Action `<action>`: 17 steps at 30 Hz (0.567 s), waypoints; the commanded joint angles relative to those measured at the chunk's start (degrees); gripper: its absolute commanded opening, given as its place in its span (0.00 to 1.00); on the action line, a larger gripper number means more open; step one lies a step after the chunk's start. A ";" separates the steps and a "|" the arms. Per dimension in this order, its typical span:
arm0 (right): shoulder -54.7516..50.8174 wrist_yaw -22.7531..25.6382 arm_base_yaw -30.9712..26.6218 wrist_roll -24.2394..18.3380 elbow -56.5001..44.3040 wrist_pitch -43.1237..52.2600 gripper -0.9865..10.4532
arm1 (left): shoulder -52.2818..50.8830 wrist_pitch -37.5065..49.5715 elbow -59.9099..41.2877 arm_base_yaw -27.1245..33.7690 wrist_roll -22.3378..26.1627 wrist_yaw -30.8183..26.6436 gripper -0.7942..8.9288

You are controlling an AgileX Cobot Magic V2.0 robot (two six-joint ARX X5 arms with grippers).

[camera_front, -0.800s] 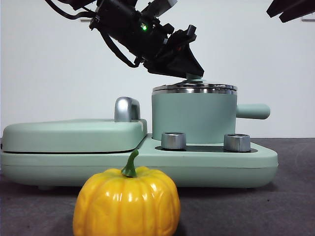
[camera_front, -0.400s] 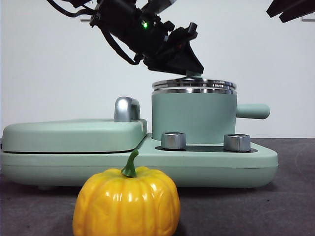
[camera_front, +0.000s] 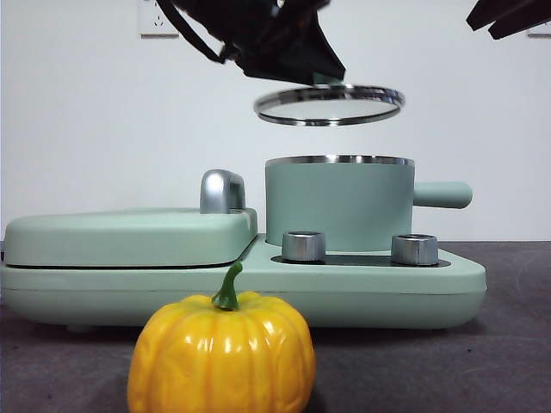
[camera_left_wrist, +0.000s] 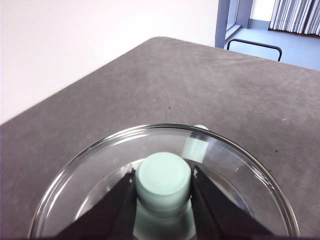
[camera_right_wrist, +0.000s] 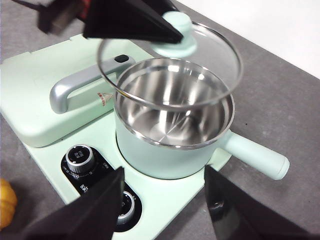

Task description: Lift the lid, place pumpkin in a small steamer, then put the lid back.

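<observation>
While the left claw [camera_left_wrist: 164, 186] is clamped on the mint knob of the lid [camera_front: 329, 104], that lid hangs clear above the small steamer [camera_front: 338, 205], rim slightly tilted, w/ open air between it and the pot's steel rim. Right wrist view confirms: glass disc floats over the pot mouth, bare steel bowl visible through it, nothing inside.

Key relation for the next move, as I judge it: the pumpkin [camera_front: 222, 354] sits on the desk [camera_front: 482, 370] in front of the steamer's base unit [camera_front: 258, 288], toward the flat-cover side, upright, green stem pointing up and curling a bit. It's roughly round, so no real long axis; stem is vertical. In the right wrist view only an orange sliver of it shows at the frame edge, beyond the knob panel from the steamer.

Right claw [camera_right_wrist: 165, 192] is part open, holding nothing, hovering above the steamer's front side over the knobs. Left is busy w/ the lid, so right is the free arm and prob the one to fetch the pumpkin; it'd need to go away from the steamer, past the base's front edge, then down.

Lid-off looks done; pumpkin placement and re-lidding not yet done.
</observation>
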 commanded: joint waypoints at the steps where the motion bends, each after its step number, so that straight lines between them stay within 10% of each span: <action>1: 0.26 -0.15 0.26 0.87 0.94 0.48 0.31 | -3.06 -0.46 1.62 0.33 -2.38 -0.83 0.09; 17: 0.28 -0.15 2.38 0.94 0.94 0.48 0.31 | -16.02 -19.85 1.46 9.53 -2.27 -6.86 0.09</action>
